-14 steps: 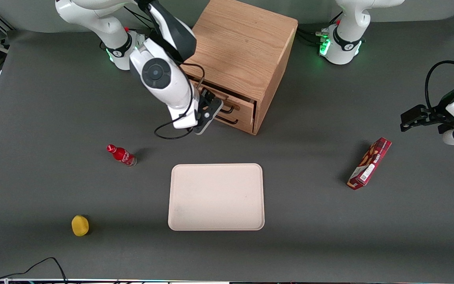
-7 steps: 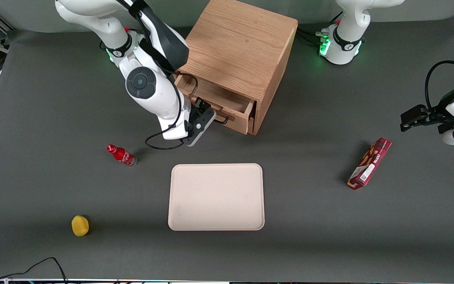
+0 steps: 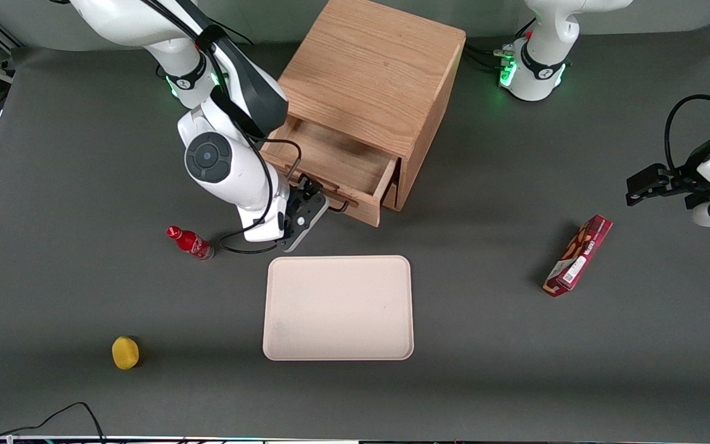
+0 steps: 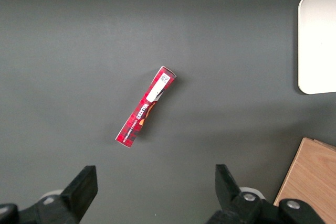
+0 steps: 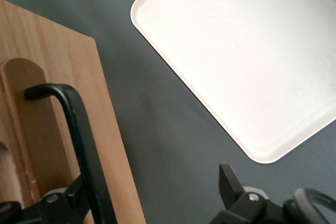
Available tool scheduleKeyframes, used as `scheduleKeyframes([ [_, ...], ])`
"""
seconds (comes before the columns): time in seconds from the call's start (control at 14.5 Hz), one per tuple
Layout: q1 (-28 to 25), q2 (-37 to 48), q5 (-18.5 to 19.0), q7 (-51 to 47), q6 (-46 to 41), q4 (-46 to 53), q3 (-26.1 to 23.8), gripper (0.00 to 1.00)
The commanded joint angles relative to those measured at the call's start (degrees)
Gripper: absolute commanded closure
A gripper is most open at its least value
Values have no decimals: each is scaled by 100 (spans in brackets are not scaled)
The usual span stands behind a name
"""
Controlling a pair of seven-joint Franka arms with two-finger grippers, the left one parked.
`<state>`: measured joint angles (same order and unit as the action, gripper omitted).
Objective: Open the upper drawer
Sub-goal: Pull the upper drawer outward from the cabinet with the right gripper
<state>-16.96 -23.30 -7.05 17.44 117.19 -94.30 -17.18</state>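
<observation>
- The upper drawer [image 3: 336, 161] stands well out of the oak cabinet [image 3: 379, 68], and its shallow wooden box looks bare inside; seen from the front camera, it comes out of the cabinet toward about 7 o'clock
- Its long black wire handle [image 5: 79, 129] runs along the light wood front, on the edge nearest to the tray
- I judge that the step in hand is the pull itself, and that it is far along, perhaps near its end
- To do it well, the pull should stay straight along the line of the drawer's sides, toward 7 o'clock, so that the box does not jam in the cabinet; it should be slow near the end, so that the drawer does not come out fully or drag the cabinet over the table [image 3: 515, 370]
- The gripper [image 3: 315, 192] is at the drawer front, reaching at the handle from about 7 o'clock
- In the right wrist view its jaws are spread wide: the handle bar passes between them, close against one finger [image 5: 68, 200], well apart from the other, so I think the bar is hooked and not pinched
- The cream tray [image 3: 338, 308] lies at about 6 o'clock from the drawer, near it
- A small red bottle [image 3: 190, 242] lies at about 8 o'clock from the gripper; a wide swing of the arm could strike it
</observation>
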Motion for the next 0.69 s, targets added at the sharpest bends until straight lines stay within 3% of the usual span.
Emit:
scheduleKeyframes([
  [0.0,79,-148,116,172,-38,245,-31,0],
  [0.62,377,-517,362,356,-267,808,-31,0],
])
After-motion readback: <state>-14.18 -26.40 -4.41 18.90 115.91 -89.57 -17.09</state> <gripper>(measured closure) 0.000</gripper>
